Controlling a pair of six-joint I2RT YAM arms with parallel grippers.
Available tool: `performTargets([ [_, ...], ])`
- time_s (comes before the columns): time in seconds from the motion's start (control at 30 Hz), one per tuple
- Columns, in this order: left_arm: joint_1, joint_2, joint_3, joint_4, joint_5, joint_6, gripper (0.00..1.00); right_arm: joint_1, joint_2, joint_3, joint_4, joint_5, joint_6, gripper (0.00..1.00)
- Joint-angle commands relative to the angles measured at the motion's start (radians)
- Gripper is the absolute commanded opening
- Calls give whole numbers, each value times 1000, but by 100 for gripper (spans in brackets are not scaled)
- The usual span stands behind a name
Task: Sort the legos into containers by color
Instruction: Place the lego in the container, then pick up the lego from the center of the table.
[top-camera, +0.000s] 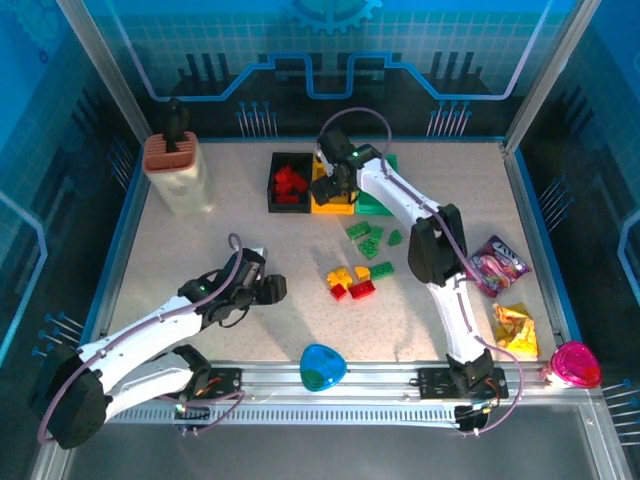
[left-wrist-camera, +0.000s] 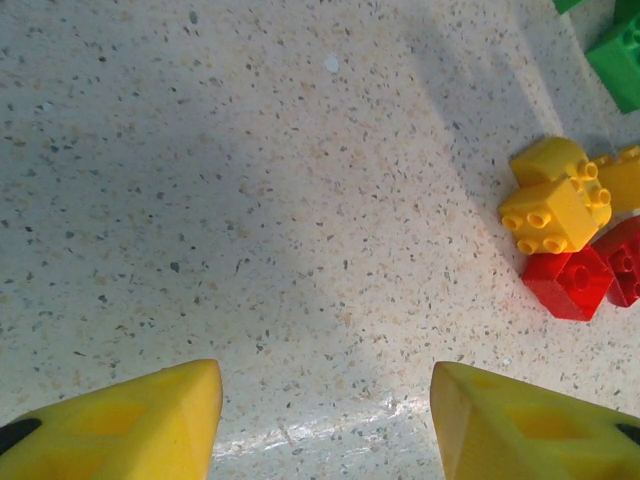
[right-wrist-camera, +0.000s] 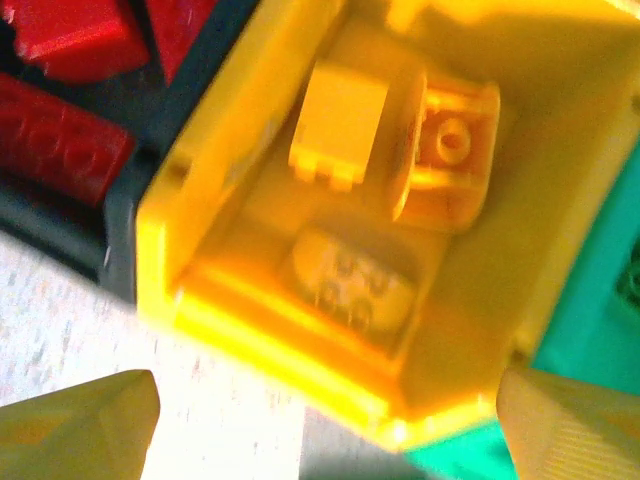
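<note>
Red legos (top-camera: 290, 182) in black bin (top-camera: 288, 207), yellow legos (right-wrist-camera: 340, 125) in yellow bin (right-wrist-camera: 230, 150), loose legos (top-camera: 352, 283) nearby.

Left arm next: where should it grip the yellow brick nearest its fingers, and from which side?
Probably from above, closing on the smooth side walls of the yellow brick, not its studded face. One side faces bare table; a red brick crowds its near edge, so enter from the open side.

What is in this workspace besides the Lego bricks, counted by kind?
Bins: 3
Snack packets: 2
Pink cup: 1
Blue-green disc: 1
Cream block: 1
Total: 8
</note>
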Motion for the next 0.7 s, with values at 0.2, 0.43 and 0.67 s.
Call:
performTargets([
  [0.2, -60, 205, 171, 31, 28, 99, 59, 10, -465, -482, 279, -52, 54, 88],
  [0.43, -123, 422, 316, 27, 53, 139, 63, -6, -661, -765, 364, -46, 108, 88],
  [0.67, -183, 608, 461, -4, 54, 170, 63, -50, -778, -951, 419, -78, 146, 87],
])
